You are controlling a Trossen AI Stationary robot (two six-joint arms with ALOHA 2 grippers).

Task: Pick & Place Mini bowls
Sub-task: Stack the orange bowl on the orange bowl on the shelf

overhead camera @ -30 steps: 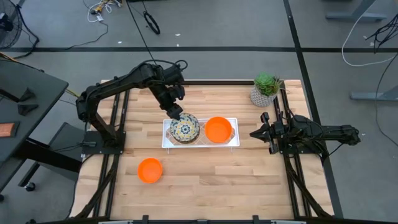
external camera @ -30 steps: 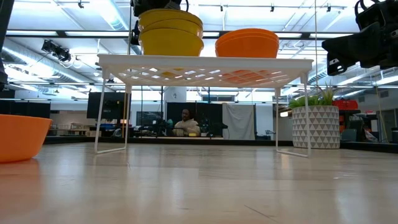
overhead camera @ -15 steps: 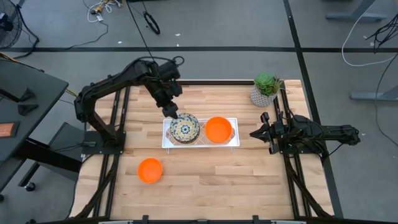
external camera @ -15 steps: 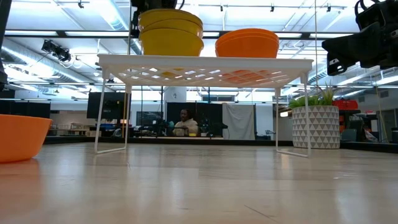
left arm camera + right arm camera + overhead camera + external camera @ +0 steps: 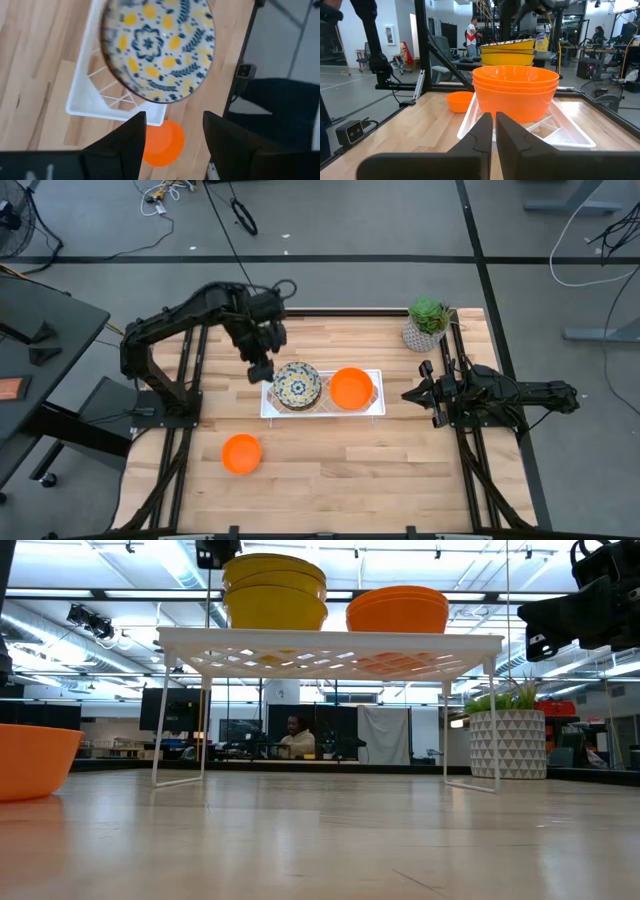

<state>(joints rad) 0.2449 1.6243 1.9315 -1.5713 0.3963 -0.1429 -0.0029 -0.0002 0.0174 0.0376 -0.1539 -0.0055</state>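
We see a wooden table (image 5: 330,470) bearing a white wire rack (image 5: 322,411); on it sit stacked patterned bowls (image 5: 297,386) and stacked orange bowls (image 5: 351,388). One orange bowl (image 5: 241,453) lies apart. Left gripper (image 5: 262,370) hovers beside the patterned stack, jaws half open, empty. Right gripper (image 5: 418,393) waits at the table's right edge, pinched closed.

The table (image 5: 330,455) is pale, smooth-finished butcher-block wood, the rack (image 5: 272,409) looks like glossy white plastic or coated wire, the orange bowls (image 5: 515,92) shine like smooth plastic, and the patterned bowl (image 5: 157,47) has a glazed, glossy inside.
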